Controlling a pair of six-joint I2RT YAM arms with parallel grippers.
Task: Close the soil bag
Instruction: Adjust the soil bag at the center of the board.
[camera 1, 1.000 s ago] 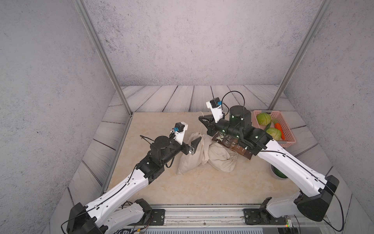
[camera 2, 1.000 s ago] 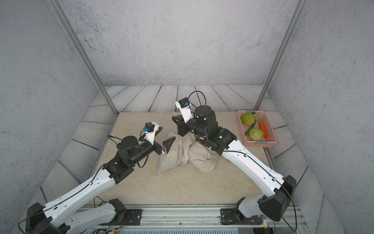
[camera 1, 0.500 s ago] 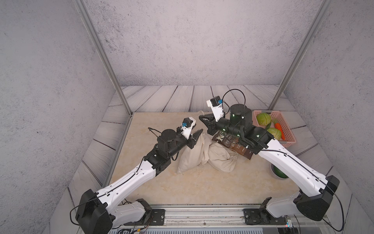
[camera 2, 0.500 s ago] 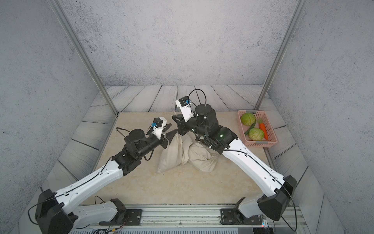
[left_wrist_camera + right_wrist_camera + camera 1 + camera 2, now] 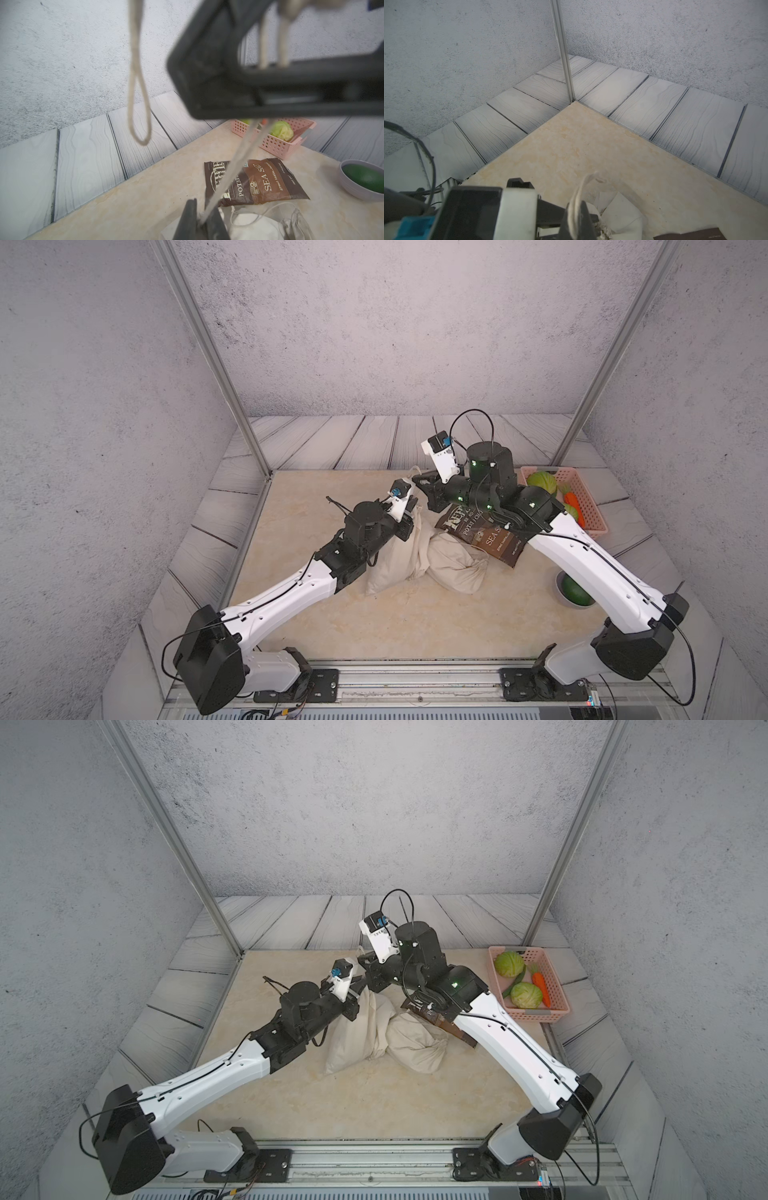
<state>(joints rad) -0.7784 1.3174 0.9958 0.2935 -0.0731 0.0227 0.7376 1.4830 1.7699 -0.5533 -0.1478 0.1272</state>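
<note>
Grey plaster walls close in a beige bench (image 5: 374,614). The soil bag (image 5: 432,568), a pale cloth sack, slumps near the bench's middle with its mouth toward the far edge. The left gripper (image 5: 200,220) is pinched together on the drawstring (image 5: 234,166) right at that mouth. The right gripper (image 5: 419,481), just beyond it toward the far edge, is clamped tight on the same drawstring higher up, with a loop hanging free. A chip bag (image 5: 482,535) lies just beside the sack, toward the right edge.
</note>
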